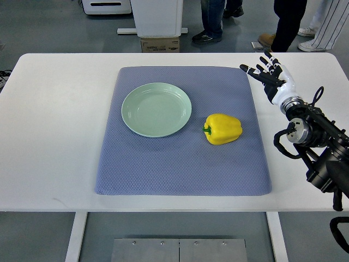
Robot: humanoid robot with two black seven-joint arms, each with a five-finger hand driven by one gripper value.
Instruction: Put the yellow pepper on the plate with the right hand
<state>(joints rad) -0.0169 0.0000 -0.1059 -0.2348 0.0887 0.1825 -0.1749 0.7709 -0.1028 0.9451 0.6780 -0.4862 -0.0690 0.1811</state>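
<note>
A yellow pepper (223, 129) with a green stem lies on its side on the blue-grey mat (182, 164), just right of a pale green plate (156, 109) that holds nothing. My right hand (266, 71) hovers off the mat's far right corner, above the white table, fingers spread and holding nothing. It is up and to the right of the pepper, well apart from it. The right arm (319, 147) enters from the right edge. The left arm does not show.
The white table (54, 136) carries only the mat. Beyond its far edge stand a white pedestal with a cardboard box (160, 43) and several people's legs and shoes (210, 27).
</note>
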